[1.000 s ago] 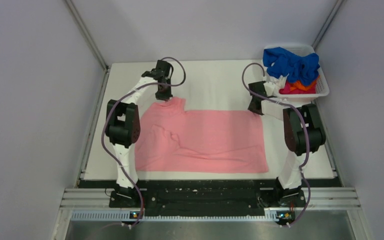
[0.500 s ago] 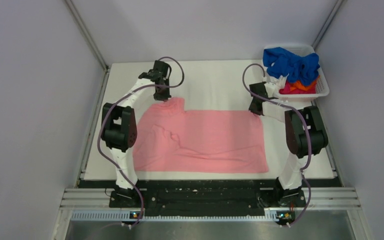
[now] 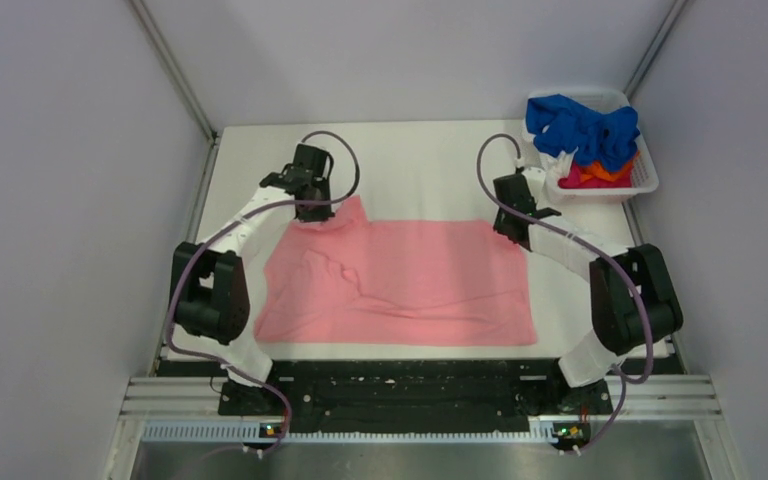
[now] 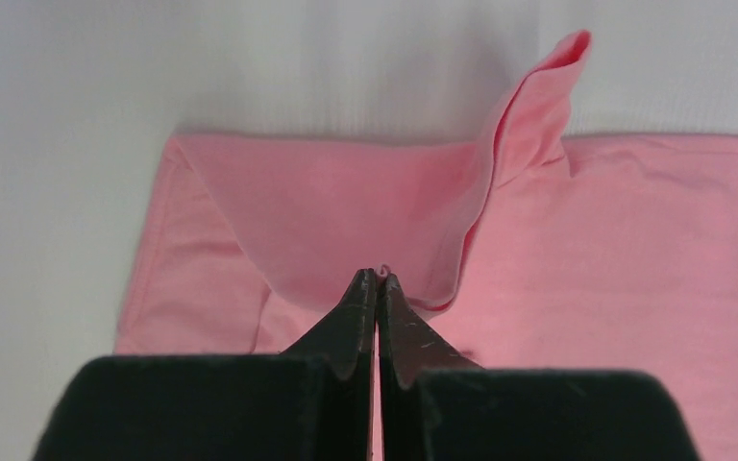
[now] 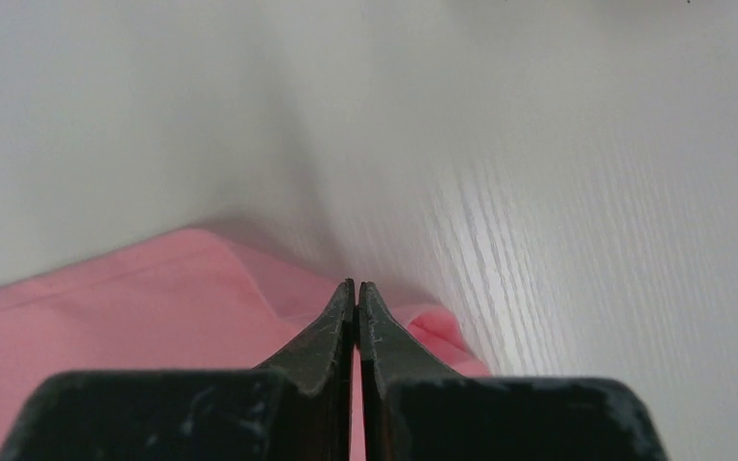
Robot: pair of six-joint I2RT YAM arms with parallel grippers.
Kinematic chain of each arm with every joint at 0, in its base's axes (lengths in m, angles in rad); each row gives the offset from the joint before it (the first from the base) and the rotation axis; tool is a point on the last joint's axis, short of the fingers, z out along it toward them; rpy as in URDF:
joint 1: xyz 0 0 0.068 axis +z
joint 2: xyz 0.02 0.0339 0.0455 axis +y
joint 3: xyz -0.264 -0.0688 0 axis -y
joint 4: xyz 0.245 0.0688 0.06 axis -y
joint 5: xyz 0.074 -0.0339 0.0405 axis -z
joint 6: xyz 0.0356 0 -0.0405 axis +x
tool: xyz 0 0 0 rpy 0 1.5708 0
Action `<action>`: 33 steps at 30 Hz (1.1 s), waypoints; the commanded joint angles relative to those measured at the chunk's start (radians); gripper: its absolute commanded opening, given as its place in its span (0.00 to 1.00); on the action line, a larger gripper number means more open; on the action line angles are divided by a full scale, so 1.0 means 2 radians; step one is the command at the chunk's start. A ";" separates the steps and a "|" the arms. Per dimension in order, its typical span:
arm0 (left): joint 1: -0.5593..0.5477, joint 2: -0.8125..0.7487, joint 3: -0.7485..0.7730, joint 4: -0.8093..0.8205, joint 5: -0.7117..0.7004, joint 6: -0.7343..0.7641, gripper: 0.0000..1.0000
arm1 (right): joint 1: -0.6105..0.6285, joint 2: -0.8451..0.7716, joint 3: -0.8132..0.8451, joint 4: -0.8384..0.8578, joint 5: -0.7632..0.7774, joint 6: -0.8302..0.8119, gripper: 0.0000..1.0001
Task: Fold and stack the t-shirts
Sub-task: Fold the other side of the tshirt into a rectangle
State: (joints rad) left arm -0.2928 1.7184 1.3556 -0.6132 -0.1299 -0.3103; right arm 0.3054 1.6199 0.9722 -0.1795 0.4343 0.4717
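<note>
The salmon-pink t-shirt [image 3: 410, 280] lies spread across the white table [image 3: 420, 165]. My left gripper [image 3: 312, 210] is shut on its far left corner and holds a fold of cloth up; the pinched cloth [image 4: 346, 211] shows in the left wrist view between the closed tips [image 4: 378, 280]. My right gripper [image 3: 508, 228] is shut on the shirt's far right corner [image 5: 250, 288], its tips [image 5: 356, 288] closed on pink cloth just above the table. The royal blue shirt [image 3: 582, 128] and the orange and red shirts [image 3: 590, 176] lie in the basket.
A white plastic basket [image 3: 640, 185] stands at the far right corner of the table. Grey walls close in on both sides and behind. The table's far half is bare white board [image 5: 586, 192].
Both grippers have risen a little, the left one also moving slightly toward the near side and outward. The left arm's elbow swung out to the left, the right arm's to the right.
</note>
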 commanded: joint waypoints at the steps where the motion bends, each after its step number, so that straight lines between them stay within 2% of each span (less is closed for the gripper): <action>1: -0.010 -0.072 -0.055 0.036 -0.026 -0.023 0.00 | 0.014 -0.075 -0.035 -0.029 0.026 0.018 0.00; 7: -0.013 -0.166 -0.151 0.050 -0.044 -0.058 0.00 | 0.015 -0.154 -0.070 -0.066 0.014 0.035 0.00; 17: -0.014 -0.310 -0.235 0.028 -0.083 -0.098 0.00 | 0.017 -0.203 -0.084 -0.100 0.016 0.037 0.00; 21: -0.019 -0.364 -0.270 0.023 -0.063 -0.124 0.00 | 0.016 -0.213 -0.089 -0.108 0.028 0.033 0.00; 27: -0.025 -0.417 -0.298 -0.061 -0.107 -0.198 0.00 | 0.016 -0.209 -0.087 -0.111 0.039 0.035 0.00; 33: -0.028 -0.471 -0.343 -0.075 -0.085 -0.228 0.00 | 0.016 -0.222 -0.112 -0.106 0.047 0.038 0.00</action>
State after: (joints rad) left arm -0.3428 0.8433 0.7170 -0.7212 -0.3058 -0.6918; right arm 0.3336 1.2129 0.7723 -0.3904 0.4934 0.5354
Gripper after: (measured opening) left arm 0.012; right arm 0.007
